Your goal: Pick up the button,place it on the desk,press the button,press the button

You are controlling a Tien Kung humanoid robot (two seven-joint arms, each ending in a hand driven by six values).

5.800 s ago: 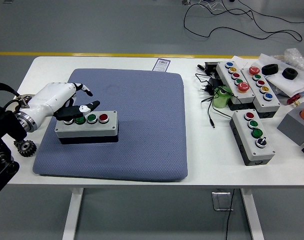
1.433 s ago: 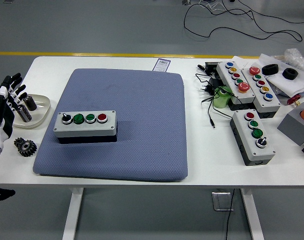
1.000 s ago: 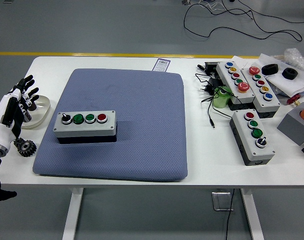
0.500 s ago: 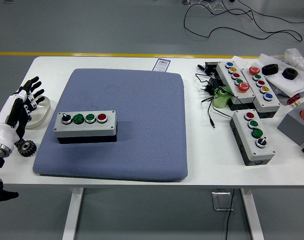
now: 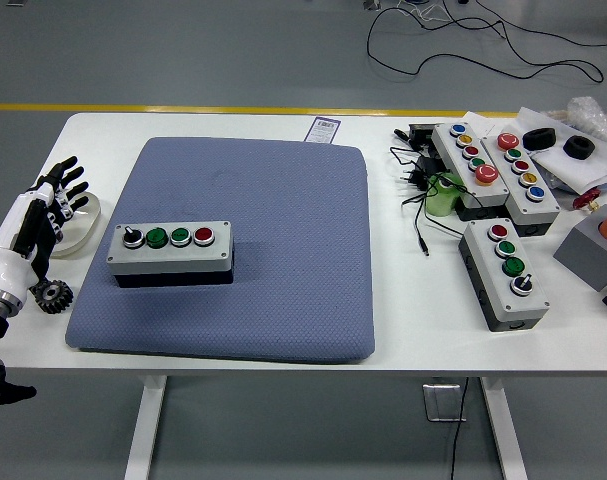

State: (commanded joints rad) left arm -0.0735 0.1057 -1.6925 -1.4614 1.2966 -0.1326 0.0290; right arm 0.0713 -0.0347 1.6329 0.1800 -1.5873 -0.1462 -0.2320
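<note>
A grey button box (image 5: pixel 169 252) lies on the left part of the blue-grey mat (image 5: pixel 283 240). It carries a black knob, two green buttons and a red button in a row. My left hand (image 5: pixel 43 205), white with black fingers, is at the table's left edge, left of the box and apart from it. Its fingers are spread and hold nothing. My right hand is out of view.
A shallow dish (image 5: pixel 78 225) and a black gear (image 5: pixel 51 294) lie under and beside my left hand. At the right stand three more button boxes (image 5: pixel 503 272), black cables (image 5: pixel 423 190), a green object (image 5: pixel 443 193) and a grey block (image 5: pixel 591 250).
My left hand has left the button box and drawn back to the table's left edge with fingers spread. Over the last second it stayed still. The box has not moved.
</note>
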